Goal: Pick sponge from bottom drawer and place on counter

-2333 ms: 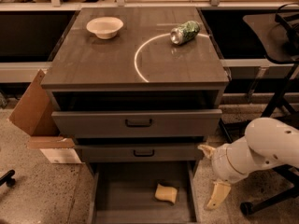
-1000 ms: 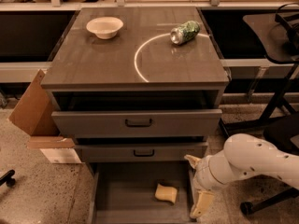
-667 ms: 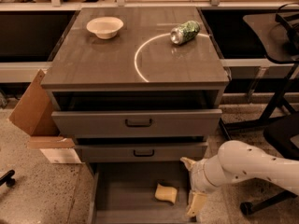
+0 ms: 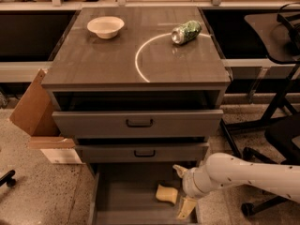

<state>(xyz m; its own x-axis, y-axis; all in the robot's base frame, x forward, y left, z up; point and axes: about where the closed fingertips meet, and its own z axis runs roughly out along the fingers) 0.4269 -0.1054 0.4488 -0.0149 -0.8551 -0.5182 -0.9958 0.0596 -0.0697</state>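
Observation:
The pale yellow sponge lies in the open bottom drawer, right of its middle. My gripper is at the end of the white arm that reaches in from the right. It hangs over the drawer's right side, just right of the sponge. Its two cream fingers stand spread apart, one toward the cabinet and one toward the drawer's front, and hold nothing. The counter with its white arc is above the drawers.
A cream bowl and a green crushed can sit on the counter. The two upper drawers stand slightly open. A cardboard box is on the floor at left. A black chair base stands at right.
My arm has swung left and lower, bringing the gripper from beside the cabinet to over the drawer's right side, close to the sponge. The sponge has not moved.

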